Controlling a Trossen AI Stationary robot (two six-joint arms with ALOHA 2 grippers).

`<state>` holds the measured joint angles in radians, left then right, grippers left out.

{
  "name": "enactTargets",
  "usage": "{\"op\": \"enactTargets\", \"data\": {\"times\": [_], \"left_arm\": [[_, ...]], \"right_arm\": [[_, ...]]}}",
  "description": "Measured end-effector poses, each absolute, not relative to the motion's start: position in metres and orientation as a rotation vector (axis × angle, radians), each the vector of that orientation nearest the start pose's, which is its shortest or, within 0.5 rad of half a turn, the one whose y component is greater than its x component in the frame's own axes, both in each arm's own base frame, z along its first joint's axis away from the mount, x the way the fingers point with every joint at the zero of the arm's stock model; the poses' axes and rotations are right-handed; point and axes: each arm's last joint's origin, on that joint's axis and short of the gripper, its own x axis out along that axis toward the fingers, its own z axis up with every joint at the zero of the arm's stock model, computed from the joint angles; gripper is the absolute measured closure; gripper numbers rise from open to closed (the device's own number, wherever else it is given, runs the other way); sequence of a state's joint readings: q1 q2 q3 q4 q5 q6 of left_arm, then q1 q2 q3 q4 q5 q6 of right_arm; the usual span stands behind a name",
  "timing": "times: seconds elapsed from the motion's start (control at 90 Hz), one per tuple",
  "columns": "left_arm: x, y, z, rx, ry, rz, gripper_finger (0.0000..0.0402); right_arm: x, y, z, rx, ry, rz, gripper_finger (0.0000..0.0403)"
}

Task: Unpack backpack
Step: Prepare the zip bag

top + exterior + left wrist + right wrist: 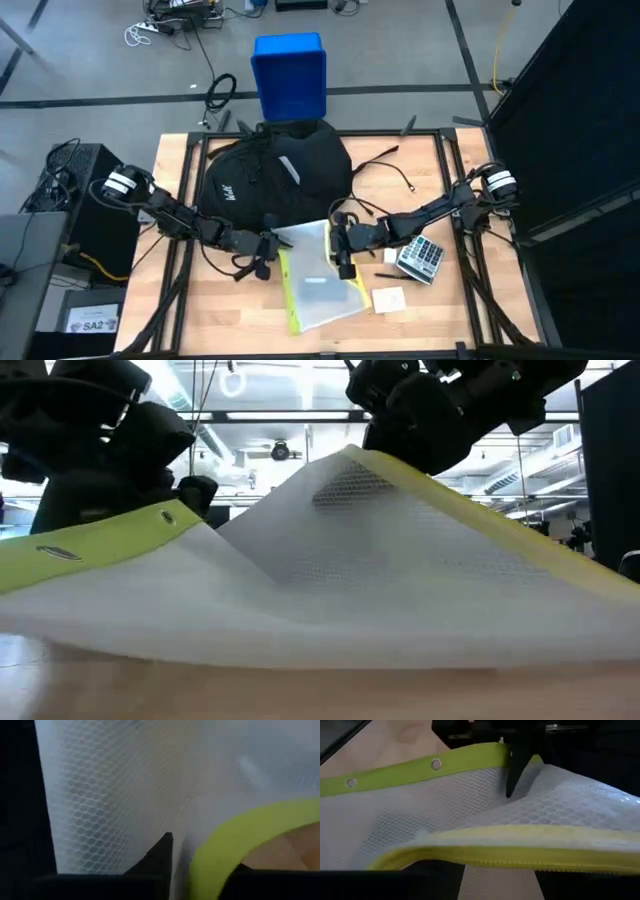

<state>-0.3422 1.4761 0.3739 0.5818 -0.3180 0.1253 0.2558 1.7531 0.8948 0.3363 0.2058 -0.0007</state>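
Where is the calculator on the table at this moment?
In the high view, the calculator lies on the table's right part, just right of the right hand and the mesh pouch, beside a small white card.

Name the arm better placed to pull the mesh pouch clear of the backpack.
Right, probably. The right pincer grips the mesh pouch at its lifted yellow edge, toward open table. The left pincer sits at the corner nearest the backpack.
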Motion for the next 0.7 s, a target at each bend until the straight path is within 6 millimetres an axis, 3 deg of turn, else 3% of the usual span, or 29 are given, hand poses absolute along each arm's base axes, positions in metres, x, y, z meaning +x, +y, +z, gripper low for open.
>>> {"op": "enactTargets", "data": {"times": [0.356,0.522,0.7], "left_arm": [[0.233,-0.082,0.146,0.282,0.542,-0.074,0.0206],[0.224,-0.087,0.162,0.189,0.658,-0.059,0.0175],[0.207,-0.087,0.160,0.055,0.820,0.011,0.0167]], "right_arm": [[0.346,0.084,0.168,-0.120,0.526,0.039,0.0236],[0.345,0.081,0.166,-0.122,0.548,-0.028,0.0237],[0.345,0.080,0.166,-0.120,0.548,-0.047,0.0226]]}}
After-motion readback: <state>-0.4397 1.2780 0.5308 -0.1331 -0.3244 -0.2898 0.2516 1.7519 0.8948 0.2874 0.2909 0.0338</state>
